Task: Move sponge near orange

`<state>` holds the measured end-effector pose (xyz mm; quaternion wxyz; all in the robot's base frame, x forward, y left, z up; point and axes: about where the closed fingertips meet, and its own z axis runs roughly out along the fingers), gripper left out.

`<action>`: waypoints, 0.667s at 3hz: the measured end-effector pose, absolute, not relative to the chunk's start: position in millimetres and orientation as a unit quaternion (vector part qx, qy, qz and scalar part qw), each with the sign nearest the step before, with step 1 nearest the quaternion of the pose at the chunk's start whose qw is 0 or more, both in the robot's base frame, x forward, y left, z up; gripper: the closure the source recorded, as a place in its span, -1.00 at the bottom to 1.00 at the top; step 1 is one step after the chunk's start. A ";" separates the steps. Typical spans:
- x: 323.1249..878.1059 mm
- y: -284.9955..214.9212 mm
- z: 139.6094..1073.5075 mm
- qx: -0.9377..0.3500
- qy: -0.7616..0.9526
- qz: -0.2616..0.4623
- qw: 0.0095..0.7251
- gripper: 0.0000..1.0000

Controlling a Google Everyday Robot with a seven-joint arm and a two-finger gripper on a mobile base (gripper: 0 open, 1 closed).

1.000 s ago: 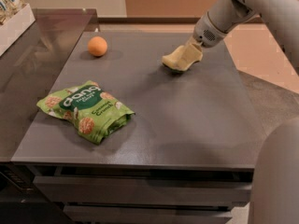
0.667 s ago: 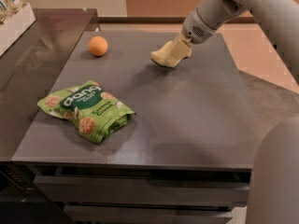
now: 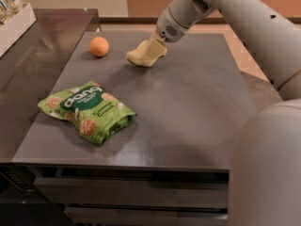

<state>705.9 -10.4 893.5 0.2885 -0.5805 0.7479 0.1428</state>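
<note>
**A:** Item one, the end effector?
**B:** Two-finger gripper (image 3: 157,42) on a white jointed arm (image 3: 244,13), reaching in from the far right. Its pale yellow, wavy-sided fingers are clamped on a sponge, mostly hidden beneath them.

**A:** Where is the sponge?
**B:** In the far middle of the dark grey flat table top (image 3: 188,117). I cannot tell whether it touches the surface.

**A:** Item two?
**B:** A small round matte orange (image 3: 99,46), resting on the table left of the sponge. It is near the sponge but apart from it.

**A:** Anything else on the table?
**B:** A crumpled green snack bag printed with orange rounds (image 3: 89,111), lying flat at the near left, well apart from both.

**A:** And around it?
**B:** A white bin (image 3: 16,25) at the far left edge, and a rounded white robot body (image 3: 268,173) at the near right.
</note>
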 end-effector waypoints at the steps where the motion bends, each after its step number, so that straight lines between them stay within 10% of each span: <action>1: 713.2 22.3 885.2 -0.601 0.733 0.148 0.282 1.00; 2: 720.3 51.2 876.9 -0.618 0.720 0.153 0.276 1.00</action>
